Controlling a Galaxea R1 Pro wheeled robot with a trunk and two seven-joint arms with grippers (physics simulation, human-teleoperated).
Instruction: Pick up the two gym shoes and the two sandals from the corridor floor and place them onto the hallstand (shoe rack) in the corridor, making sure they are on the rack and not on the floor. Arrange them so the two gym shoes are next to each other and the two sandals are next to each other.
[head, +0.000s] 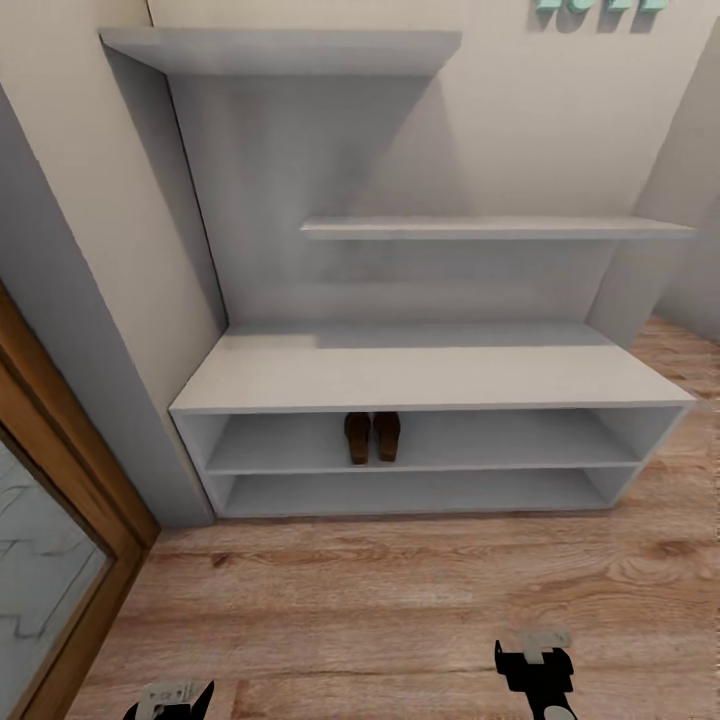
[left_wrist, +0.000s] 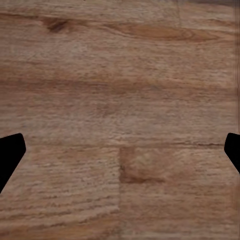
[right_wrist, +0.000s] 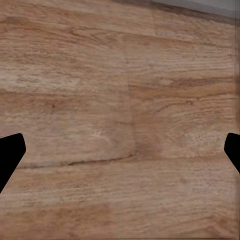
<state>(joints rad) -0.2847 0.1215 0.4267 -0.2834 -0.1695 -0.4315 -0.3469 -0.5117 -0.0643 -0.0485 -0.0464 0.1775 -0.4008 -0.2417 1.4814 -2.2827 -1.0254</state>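
1. Sandals are done: you have both sitting side by side on the upper open shelf of the hallstand, roughly mid-width, off the corridor floor.
2. Gym shoes are what is left for you; they are not among the things in front of you, so you will likely need to turn and find them.
3. Your left gripper hangs low at the near left, jaws spread wide with bare planks between the fingertips, holding nothing.
4. Your right gripper hangs at the near right, jaws likewise spread and empty over bare floor.
5. Both grippers are well apart from the sandals, which lie ahead and between them.
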